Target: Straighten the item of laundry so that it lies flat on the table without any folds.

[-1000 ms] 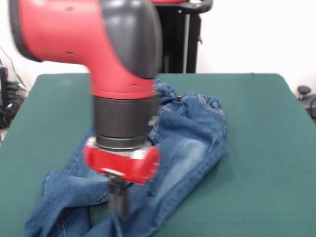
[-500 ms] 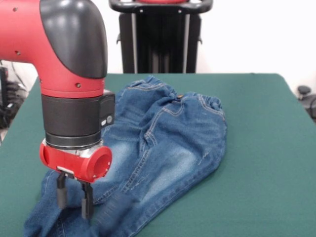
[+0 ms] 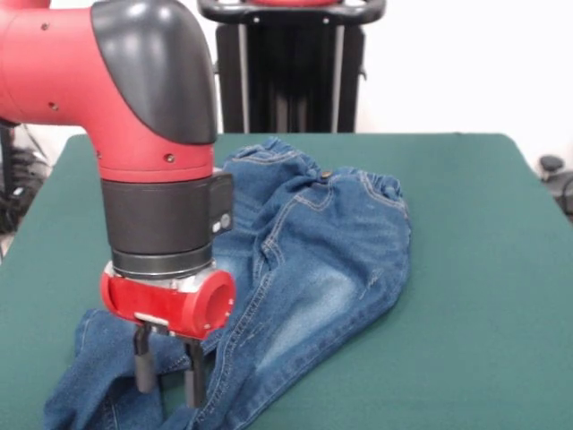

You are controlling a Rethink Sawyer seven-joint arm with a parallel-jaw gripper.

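Note:
The blue denim jeans (image 3: 331,251) lie crumpled on the dark green table (image 3: 474,269). The waistband is toward the far side and the legs run to the near left, where they bunch and overlap. My gripper (image 3: 168,376) hangs from the red and black arm over the near-left leg end. It is open, with its two black fingers (image 3: 143,365) apart and their tips a little above the denim. The arm hides part of the left leg.
The black pedestal (image 3: 286,63) stands behind the table's far edge. The table's left edge runs close to the arm. A small black object (image 3: 551,166) sits off the right side, and cables (image 3: 18,170) lie off the left.
The arm swung left across the jeans, then came a little right. The fingers, together a second ago, now stand apart. The near leg of the jeans has shifted.

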